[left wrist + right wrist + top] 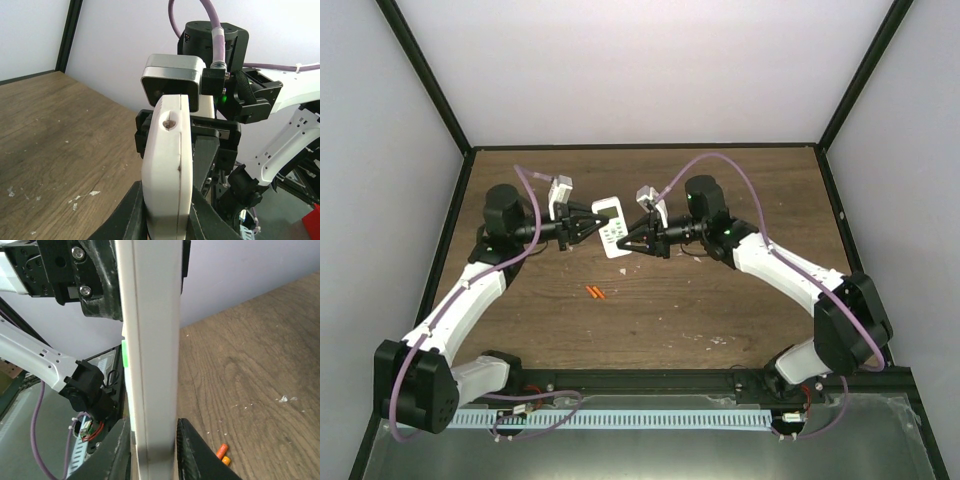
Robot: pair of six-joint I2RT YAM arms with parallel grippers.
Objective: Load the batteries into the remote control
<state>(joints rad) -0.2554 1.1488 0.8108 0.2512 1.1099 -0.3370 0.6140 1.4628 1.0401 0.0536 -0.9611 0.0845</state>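
The white remote control (pixel 613 227), grey display and buttons facing up, is between both grippers at mid-table. My left gripper (pixel 590 226) is shut on its left end, and in the left wrist view the remote (pixel 167 160) stands edge-on between the jaws of that gripper (pixel 167 222). My right gripper (pixel 631 239) is closing on its right end, and in the right wrist view the remote (pixel 150 365) again shows edge-on in that gripper (pixel 152 455). The two orange-red batteries (pixel 595 292) lie side by side on the table nearer the arms, and also show in the right wrist view (pixel 223 452).
The wooden table (pixel 720 310) carries a few pale specks (pixel 715 340). White walls and black frame posts (pixel 425 75) close in the back and sides. A white cable chain (pixel 620 418) runs along the near rail.
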